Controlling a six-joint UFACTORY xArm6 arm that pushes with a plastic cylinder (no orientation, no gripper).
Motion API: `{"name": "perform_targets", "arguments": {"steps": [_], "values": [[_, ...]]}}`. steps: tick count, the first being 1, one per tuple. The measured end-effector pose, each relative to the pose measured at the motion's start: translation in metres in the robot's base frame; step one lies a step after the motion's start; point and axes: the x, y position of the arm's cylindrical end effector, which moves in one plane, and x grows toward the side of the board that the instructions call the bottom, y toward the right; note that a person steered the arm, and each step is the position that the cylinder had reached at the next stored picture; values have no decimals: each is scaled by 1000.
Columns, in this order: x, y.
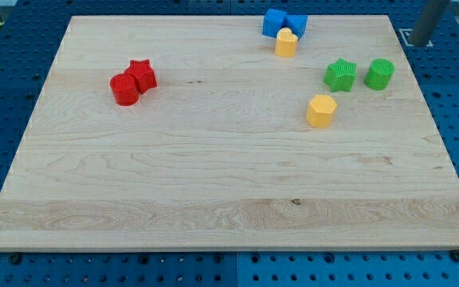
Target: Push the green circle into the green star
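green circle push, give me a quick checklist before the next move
1. My tip visible: ok, at the view's top right, off the board.
2. Tip clear of all blocks: ok.
3. Tip on the green circle's right, ready to push left: not ok, it sits up and right of it.
4. Gap between green circle and green star free: ok.
5. Yellow block out of the push line: ok, it lies below.

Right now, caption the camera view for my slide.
Green circle and green star sit apart; my tip waits off-board at upper right.
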Motion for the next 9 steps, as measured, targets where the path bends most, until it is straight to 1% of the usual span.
{"name": "perform_targets", "arguments": {"steps": [1,2,4,7,9], "values": [[14,11],[28,10],[61,-17],[65,-74],[73,-87]]}}
